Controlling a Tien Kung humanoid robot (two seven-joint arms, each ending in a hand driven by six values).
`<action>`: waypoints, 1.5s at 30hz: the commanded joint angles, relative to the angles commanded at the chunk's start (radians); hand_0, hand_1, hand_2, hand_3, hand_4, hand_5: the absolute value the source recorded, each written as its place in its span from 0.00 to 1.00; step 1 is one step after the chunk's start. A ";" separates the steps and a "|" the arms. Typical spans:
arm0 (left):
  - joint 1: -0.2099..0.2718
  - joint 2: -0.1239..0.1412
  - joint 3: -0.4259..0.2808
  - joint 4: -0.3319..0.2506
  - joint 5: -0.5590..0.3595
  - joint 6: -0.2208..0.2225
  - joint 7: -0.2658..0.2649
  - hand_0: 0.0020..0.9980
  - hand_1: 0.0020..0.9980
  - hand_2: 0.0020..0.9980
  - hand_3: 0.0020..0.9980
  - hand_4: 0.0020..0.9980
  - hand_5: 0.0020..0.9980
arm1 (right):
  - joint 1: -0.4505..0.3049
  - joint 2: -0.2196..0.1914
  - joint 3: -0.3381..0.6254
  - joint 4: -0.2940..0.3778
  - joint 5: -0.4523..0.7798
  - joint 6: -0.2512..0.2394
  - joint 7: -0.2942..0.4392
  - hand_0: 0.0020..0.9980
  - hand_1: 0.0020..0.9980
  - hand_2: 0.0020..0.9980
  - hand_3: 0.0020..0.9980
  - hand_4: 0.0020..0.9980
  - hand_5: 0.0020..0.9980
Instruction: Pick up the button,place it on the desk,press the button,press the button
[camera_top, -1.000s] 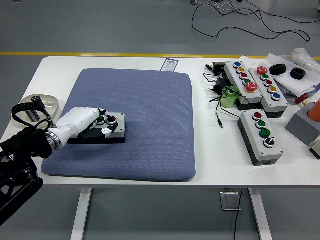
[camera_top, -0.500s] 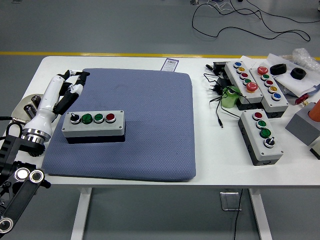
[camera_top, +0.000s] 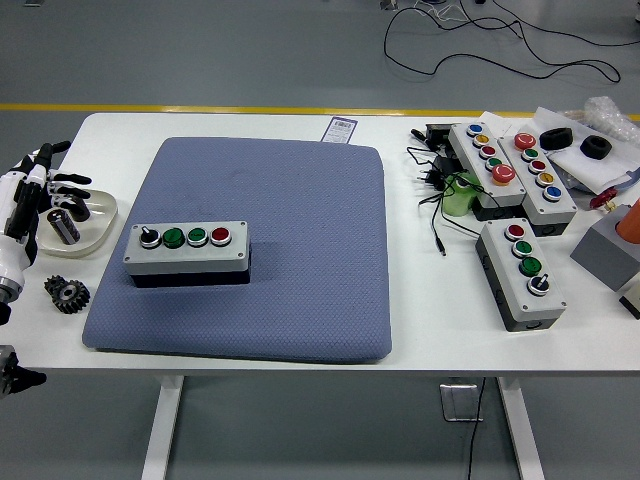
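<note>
Here, dish (camera_top: 95, 225) holding cylinder (camera_top: 62, 226), gear (camera_top: 67, 293) beside

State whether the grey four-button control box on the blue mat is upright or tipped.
Upright: the grey four-button control box sits flat on the blue mat, buttons facing up.

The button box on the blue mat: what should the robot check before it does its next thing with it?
1. Button box lies flat on the blue mat, buttons facing up: ok.
2. Nothing covers its red button or two green buttons: ok.
3. Left hand holds nothing, fingers spread: ok.
4. Left hand is close enough to press: not ok, it is off at the table's left edge, apart from the box.
5. The way back is free: cannot tell for sure; the dish and the small gear sit between hand and box.
6. Right hand ready: cannot tell, it is out of view.
</note>
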 joint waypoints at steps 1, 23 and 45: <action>0.001 -0.004 -0.002 0.002 -0.015 -0.005 0.002 0.46 0.55 0.63 0.81 0.65 1.00 | 0.001 -0.001 0.001 0.000 -0.005 0.001 0.000 0.66 0.67 0.69 0.59 0.43 0.27; 0.021 -0.012 -0.017 -0.001 -0.133 -0.023 0.013 0.91 0.94 1.00 0.94 0.63 1.00 | 0.032 -0.014 -0.005 0.000 -0.015 -0.003 0.002 0.66 0.67 0.69 0.59 0.43 0.26; 0.010 -0.006 0.011 -0.005 -0.084 -0.109 0.040 0.86 0.91 0.96 0.93 0.63 1.00 | -0.007 -0.008 -0.027 0.000 0.018 -0.007 0.011 0.66 0.67 0.69 0.59 0.43 0.26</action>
